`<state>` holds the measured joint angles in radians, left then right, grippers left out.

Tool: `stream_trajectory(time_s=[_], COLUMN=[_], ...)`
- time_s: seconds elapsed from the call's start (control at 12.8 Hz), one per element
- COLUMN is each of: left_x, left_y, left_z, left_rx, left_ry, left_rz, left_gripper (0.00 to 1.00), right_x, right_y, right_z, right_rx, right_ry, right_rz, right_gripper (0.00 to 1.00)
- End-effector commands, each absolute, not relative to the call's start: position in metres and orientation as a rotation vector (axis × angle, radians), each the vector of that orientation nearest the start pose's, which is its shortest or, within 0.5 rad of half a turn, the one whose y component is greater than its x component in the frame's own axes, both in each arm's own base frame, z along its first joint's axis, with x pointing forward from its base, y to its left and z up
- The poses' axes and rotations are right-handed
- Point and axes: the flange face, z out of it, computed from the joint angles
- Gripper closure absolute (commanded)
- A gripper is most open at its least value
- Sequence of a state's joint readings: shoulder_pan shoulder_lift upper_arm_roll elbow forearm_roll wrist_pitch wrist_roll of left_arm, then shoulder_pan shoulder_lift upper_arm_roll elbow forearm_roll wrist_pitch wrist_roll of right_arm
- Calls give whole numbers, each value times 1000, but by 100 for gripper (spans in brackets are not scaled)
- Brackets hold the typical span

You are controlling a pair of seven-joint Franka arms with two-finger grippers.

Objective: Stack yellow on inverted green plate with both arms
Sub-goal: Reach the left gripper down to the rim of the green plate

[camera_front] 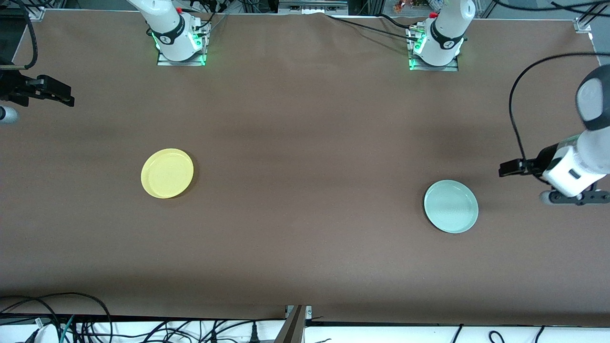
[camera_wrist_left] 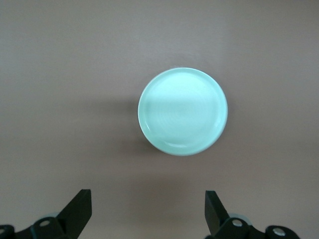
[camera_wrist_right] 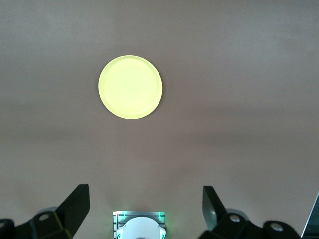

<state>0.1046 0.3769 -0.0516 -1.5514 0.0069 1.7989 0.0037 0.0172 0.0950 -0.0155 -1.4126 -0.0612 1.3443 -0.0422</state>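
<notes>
The yellow plate lies flat on the brown table toward the right arm's end, and it also shows in the right wrist view. Toward the left arm's end, slightly nearer the front camera, the pale green plate lies flat too, seen from above. My left gripper hangs high over the table's end beside the green plate, open and empty. At the other table end my right gripper is also high up, open and holding nothing, and is mostly cut off by the frame edge.
The two arm bases glow green along the table edge farthest from the front camera. The right arm's base shows between my right fingers. A wide stretch of brown table separates the plates. Loose cables lie below the front edge.
</notes>
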Motion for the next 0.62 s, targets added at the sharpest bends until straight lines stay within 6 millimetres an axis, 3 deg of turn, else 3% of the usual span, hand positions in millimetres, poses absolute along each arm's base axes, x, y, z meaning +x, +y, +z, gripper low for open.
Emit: stream_trajectory(time_s=[0.0,0.08,0.31,0.55], left_x=[666,664,659,622], left_y=[79,84,80,74], left_z=[316,287,249,203], left_rx=[-3138,-3142,-3144,-3147], left_ry=[-151,-166,-175,-168], left_rz=[189,213,261,155], left_gripper=[0,0,0,0], right_x=[561,561,564,569], right_y=[-8,-7,-7,-7], right_z=[631,631,627,629], right_rx=[-3199,-3199,-3203,-3207], right_ry=[-54,-56,-58,-67], right_rz=[253,253,258,242], right_gripper=[0,0,0,0])
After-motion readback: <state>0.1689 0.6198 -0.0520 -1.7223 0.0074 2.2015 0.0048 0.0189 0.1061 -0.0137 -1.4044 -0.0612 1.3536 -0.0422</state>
